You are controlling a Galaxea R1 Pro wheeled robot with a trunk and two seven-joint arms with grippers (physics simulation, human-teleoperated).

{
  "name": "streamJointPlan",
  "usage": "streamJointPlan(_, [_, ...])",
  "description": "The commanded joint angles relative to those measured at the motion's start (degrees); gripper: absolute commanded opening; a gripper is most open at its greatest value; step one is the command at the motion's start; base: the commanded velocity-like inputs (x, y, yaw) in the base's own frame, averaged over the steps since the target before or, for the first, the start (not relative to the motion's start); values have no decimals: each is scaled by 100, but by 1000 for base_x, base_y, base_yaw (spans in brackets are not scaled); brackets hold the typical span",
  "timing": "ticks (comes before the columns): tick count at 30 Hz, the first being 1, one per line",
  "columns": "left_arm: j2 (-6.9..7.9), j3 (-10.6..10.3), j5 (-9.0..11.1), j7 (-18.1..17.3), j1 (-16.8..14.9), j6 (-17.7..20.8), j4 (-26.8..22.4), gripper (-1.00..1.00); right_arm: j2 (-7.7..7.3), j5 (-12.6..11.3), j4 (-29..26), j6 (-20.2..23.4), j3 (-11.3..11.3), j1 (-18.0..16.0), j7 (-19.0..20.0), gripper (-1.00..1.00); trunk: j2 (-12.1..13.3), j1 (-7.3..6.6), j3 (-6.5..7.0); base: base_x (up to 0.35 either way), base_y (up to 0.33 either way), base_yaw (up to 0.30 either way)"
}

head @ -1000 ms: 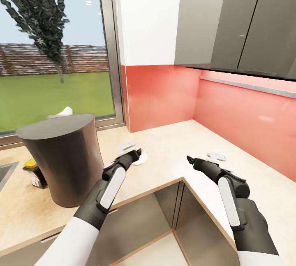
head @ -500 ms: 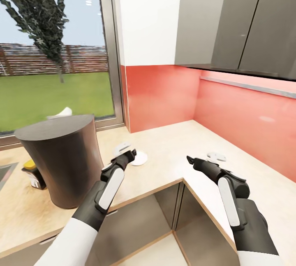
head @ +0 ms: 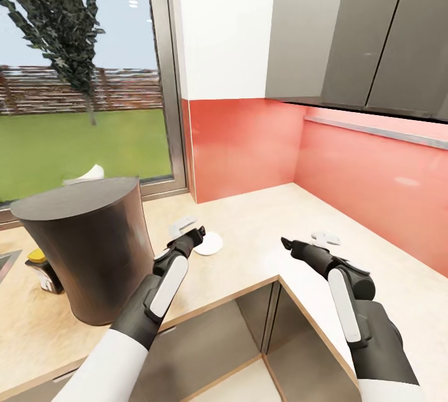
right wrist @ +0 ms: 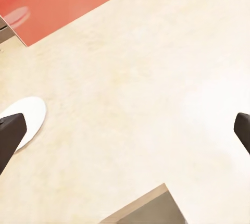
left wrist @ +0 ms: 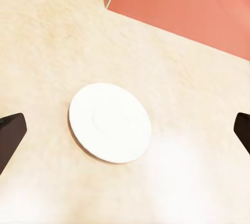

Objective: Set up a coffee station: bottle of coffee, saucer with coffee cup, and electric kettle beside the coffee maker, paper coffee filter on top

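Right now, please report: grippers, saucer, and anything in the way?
Both grippers open and empty: left gripper, right gripper. Saucer flat on the counter, under the left gripper, untouched. Dark coffee maker stands close beside the left arm.

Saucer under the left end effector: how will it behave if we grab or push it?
The saucer looks thin, flat and rigid, lying flush on the countertop, so it will probably slide rather than tip or roll. Its low rim offers little edge, so the open left end effector may slip off. It is likely light, and possibly fragile if ceramic.

A beige corner countertop meets a red backsplash, grey cabinets above, window beside
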Motion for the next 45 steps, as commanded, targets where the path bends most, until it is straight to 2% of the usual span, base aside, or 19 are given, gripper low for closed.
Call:
streamJointPlan(1, [1, -8, 39, 42, -6, 14, 3, 100, 26, -25, 13, 31, -11, -6, -1, 100, -14, 4, -14, 2, 0, 0])
streamJointPlan(11, [0, 10, 28, 42, -6, 7, 190, 100, 116, -25, 212, 32, -3, -6, -3, 100, -14, 4, -14, 0, 0, 0])
streamJointPlan(17, [6, 38, 31, 42, -6, -55, 428, 100, 331, -25, 287, 32, -7, -6, -7, 100, -14, 4, -14, 0, 0, 0])
streamJointPlan(21, [7, 36, 32, 49, -6, -350, 570, 100, 449, -25, 495, 32, 2, -6, -2, 100, -14, 4, -14, 0, 0, 0])
streamJointPlan(28, [15, 42, 32, 51, -6, -490, 716, 100, 532, -52, 600, 28, 45, -6, 26, 100, -14, 4, -14, 0, 0, 0])
streamJointPlan(30, [16, 43, 32, 51, -6, -496, 725, 100, 538, -150, 637, 30, 48, -6, 72, 100, -14, 4, -14, 0, 0, 0])
streamJointPlan(35, [16, 37, 32, 50, -6, -503, 736, 100, 536, -614, 787, 38, 51, -6, 138, 100, -14, 4, -14, 100, 0, 0])
streamJointPlan(39, [10, 34, 32, 51, -6, -505, 739, 100, 535, -718, 815, 40, 51, -6, 146, 100, -14, 4, -14, 67, 0, 0])
streamJointPlan(45, [7, 28, 32, 51, -6, -511, 748, 100, 535, -742, 876, 40, 51, -6, 148, 100, -14, 4, -14, 12, 0, 0])
